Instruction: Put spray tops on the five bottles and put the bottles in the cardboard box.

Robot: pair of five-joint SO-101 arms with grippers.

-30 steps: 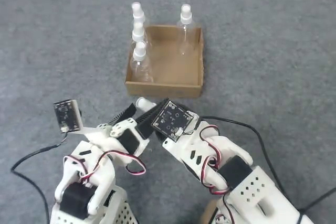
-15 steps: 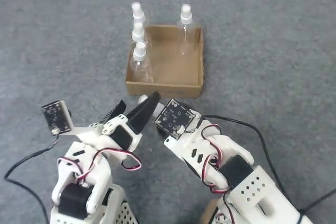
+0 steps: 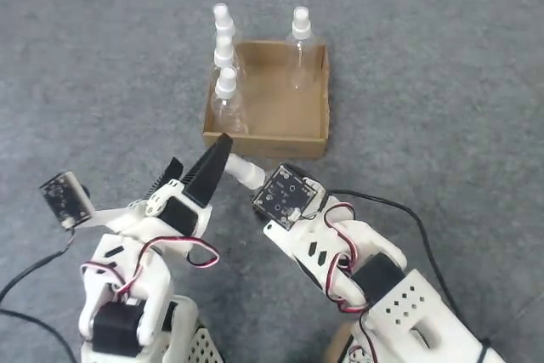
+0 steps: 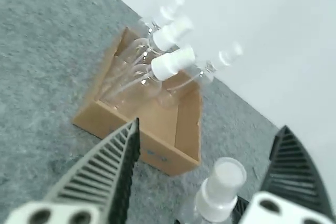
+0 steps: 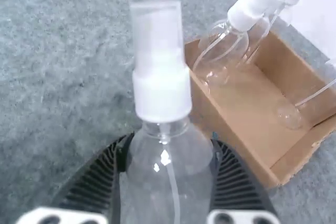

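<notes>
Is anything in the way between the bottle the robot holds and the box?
Nothing stands between the held bottle and the cardboard box but its near wall. The left gripper, open, hangs just beside the bottle.

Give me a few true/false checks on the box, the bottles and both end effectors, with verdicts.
1. Four bottles stand in the box. True.
2. The right end effector is empty. False: it is shut on a fifth bottle.
3. The left end effector is open. True.
4. The fifth bottle has no spray top. False: a white top is on it.
5. The box lies tipped on its side. False: it sits flat, open side up.
</notes>
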